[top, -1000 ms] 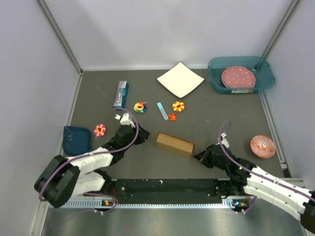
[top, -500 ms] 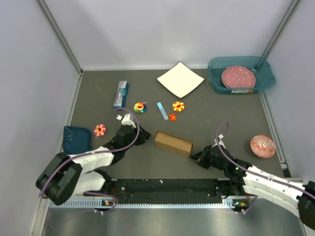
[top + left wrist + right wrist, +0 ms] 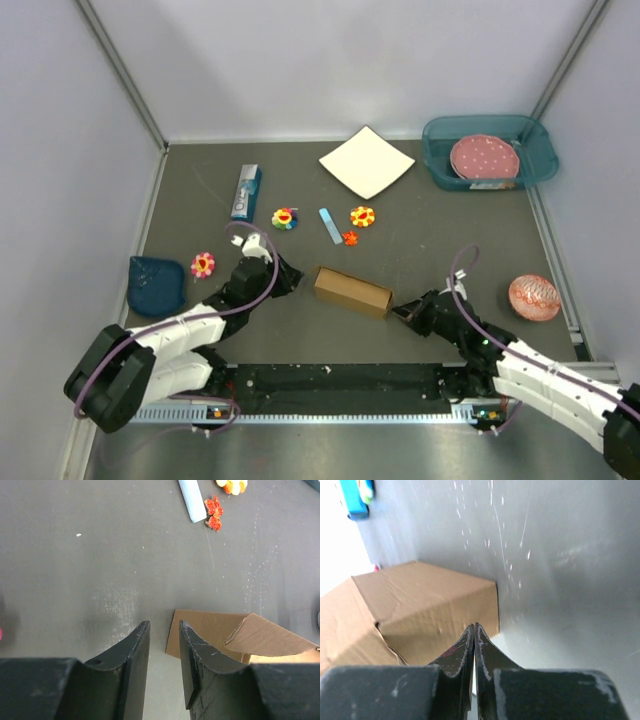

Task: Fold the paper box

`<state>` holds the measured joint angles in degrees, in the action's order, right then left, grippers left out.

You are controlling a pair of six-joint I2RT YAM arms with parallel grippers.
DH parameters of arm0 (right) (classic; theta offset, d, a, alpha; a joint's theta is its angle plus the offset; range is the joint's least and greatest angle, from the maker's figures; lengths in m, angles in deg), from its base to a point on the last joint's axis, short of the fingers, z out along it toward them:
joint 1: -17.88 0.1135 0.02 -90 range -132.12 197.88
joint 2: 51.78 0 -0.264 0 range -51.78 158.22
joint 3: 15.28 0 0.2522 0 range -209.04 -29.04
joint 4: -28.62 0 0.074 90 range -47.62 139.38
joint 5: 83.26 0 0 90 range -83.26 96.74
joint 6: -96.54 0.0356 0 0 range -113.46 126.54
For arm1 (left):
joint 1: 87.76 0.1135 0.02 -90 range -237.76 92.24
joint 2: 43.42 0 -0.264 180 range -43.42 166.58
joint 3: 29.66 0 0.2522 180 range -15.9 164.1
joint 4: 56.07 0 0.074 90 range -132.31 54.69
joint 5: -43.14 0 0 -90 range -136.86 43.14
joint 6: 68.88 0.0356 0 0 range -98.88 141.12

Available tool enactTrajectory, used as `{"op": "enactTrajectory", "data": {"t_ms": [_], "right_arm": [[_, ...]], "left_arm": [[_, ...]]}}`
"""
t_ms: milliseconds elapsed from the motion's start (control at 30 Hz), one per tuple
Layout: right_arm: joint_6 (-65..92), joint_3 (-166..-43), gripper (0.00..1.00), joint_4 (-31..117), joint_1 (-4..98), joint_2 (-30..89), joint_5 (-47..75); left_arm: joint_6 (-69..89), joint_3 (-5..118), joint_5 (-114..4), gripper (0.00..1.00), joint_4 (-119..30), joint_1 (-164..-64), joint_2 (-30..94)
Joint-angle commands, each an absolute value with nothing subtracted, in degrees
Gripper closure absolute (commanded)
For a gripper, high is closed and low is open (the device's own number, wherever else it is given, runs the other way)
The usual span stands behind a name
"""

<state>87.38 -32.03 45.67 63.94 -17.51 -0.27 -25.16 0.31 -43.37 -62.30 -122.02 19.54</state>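
Note:
The paper box [image 3: 352, 291] lies as a flat brown cardboard block in the middle of the table, between both grippers. My left gripper [image 3: 293, 278] is just off its left end, open, with bare table and the box's end showing between the fingers [image 3: 164, 625]. In the left wrist view the paper box [image 3: 215, 630] shows beyond the right finger, one flap [image 3: 265, 637] lifted. My right gripper [image 3: 397, 312] is shut, its tip at the box's right end. In the right wrist view the shut tips [image 3: 474, 626] sit against the paper box [image 3: 420, 600] near its lower corner.
A white square sheet [image 3: 367, 161] and a teal tray [image 3: 438, 172] holding a pink plate are at the back. A small blue carton [image 3: 246, 192], flower toys [image 3: 285, 218], a blue strip [image 3: 330, 225], a dark blue cloth [image 3: 156, 283] and a pink bowl [image 3: 534, 297] lie around.
My right gripper has barely moved at the box's right end, and the box has shifted slightly left. The left gripper has barely moved.

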Motion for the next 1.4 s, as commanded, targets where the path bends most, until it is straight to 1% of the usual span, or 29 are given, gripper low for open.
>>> {"op": "enactTrajectory", "data": {"t_ms": [0, 100, 233, 433, 567, 667, 767, 833, 867, 900, 933, 1000, 1033, 1100, 1133, 1267, 1367], "right_arm": [[82.6, -29.5, 1.0, 46.1, 57.3, -18.6, 1.1], [80.0, -31.0, 1.0, 46.8, 54.9, -17.2, 2.1], [78.5, -32.3, 1.0, 45.4, 54.4, -12.7, 2.3], [77.4, -33.7, 1.0, 43.3, 54.4, -10.2, 3.5], [75.4, -36.0, 1.0, 47.6, 54.4, -10.2, 5.9], [75.4, -35.0, 1.0, 50.2, 56.5, -12.3, 8.3], [79.2, -31.3, 1.0, 51.2, 61.9, -18.7, 6.9], [81.9, -29.4, 1.0, 46.0, 64.4, -22.8, 6.7], [84.9, -25.0, 1.0, 43.2, 66.0, -23.8, 5.5], [86.5, -23.4, 1.0, 40.1, 66.6, -25.7, 4.7], [87.7, -22.4, 1.0, 36.7, 66.9, -26.3, 3.6], [88.1, -22.3, 1.0, 34.6, 68.4, -27.1, 1.2], [88.4, -22.4, 1.0, 34.0, 68.5, -26.8, 0.9], [87.6, -25.2, 1.0, 38.8, 68.7, -25.7, -0.1], [86.8, -27.4, 1.0, 41.6, 68.6, -23.1, -0.1], [85.7, -28.8, 1.0, 41.6, 68.9, -16.6, 0.9], [85.9, -28.8, 1.0, 42.3, 68.9, -14.3, -0.4]], "left_arm": [[-23.9, -0.4, -42.7, 0.64, -62.9, -121.8, 18.5], [-23.9, -0.5, -42.3, 0.64, -63.8, -121.8, 19.4], [-24.1, 0.1, -42.9, 0.64, -65.9, -121.8, 22.1], [-24.3, 1.9, -42.6, 0.64, -67.9, -121.8, 25.6], [-25.2, 3.1, -44.4, 0.63, -69.5, -121.8, 29.0], [-25.2, 2.1, -44.1, 0.63, -70.0, -121.8, 29.2], [-25.2, 0.7, -43.6, 0.63, -70.3, -121.8, 28.1], [-25.6, -0.1, -43.4, 0.63, -71.0, -121.8, 27.5], [-25.7, -0.8, -43.3, 0.64, -71.7, -121.8, 27.3], [-26.0, -1.2, -43.4, 0.63, -72.0, -121.8, 27.2], [-26.5, -1.7, -43.4, 0.63, -72.3, -121.8, 26.7], [-27.2, -3.0, -43.3, 0.63, -73.1, -121.8, 25.6], [-27.4, -3.2, -43.1, 0.64, -73.0, -121.8, 25.3], [-27.1, -3.5, -42.9, 0.63, -71.9, -121.8, 24.3], [-27.0, -3.4, -42.8, 0.63, -71.6, -121.8, 23.9], [-27.0, -3.2, -42.7, 0.63, -71.3, -121.8, 22.8], [-27.0, -2.7, -43.3, 0.63, -71.3, -121.8, 23.1]]}}
